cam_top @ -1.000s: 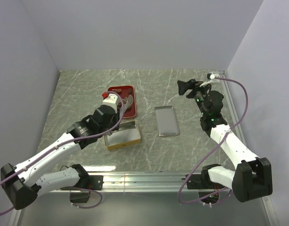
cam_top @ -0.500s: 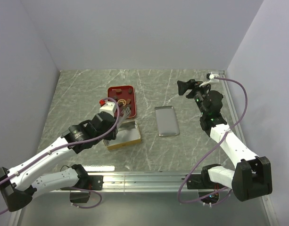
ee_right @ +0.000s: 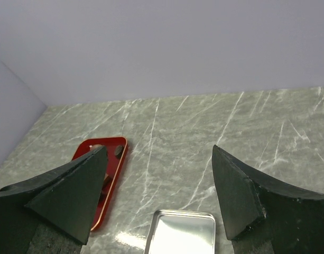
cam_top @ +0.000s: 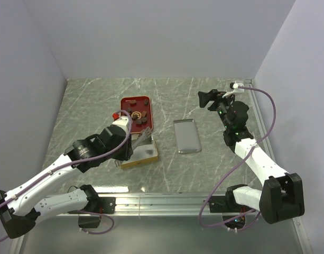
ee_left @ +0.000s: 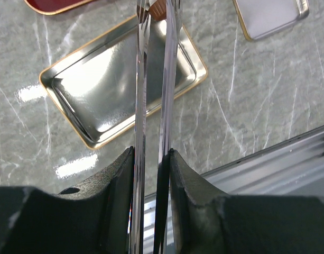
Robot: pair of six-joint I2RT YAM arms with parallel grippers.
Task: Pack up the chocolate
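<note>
Now, most of the chocolate [cam_top: 139, 114] sits in the red tray [cam_top: 129, 100], and we see one brown piece [ee_left: 158, 8] pinched in tongs [ee_left: 142, 95] over the far rim of the gold tin [ee_left: 93, 90]. Left claw [ee_left: 151, 154] clenched on the tongs; right claw [ee_right: 157, 153] released, raised well apart above the bench [cam_top: 88, 106].

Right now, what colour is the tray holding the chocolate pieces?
The tray is red, thin gold edge; top external view shows it best.

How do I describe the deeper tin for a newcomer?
On the marble table, find the red tray at centre. The tin lies just below it in the top view. Unlike the flat silver lid to its right, it shows a gold side wall.
</note>
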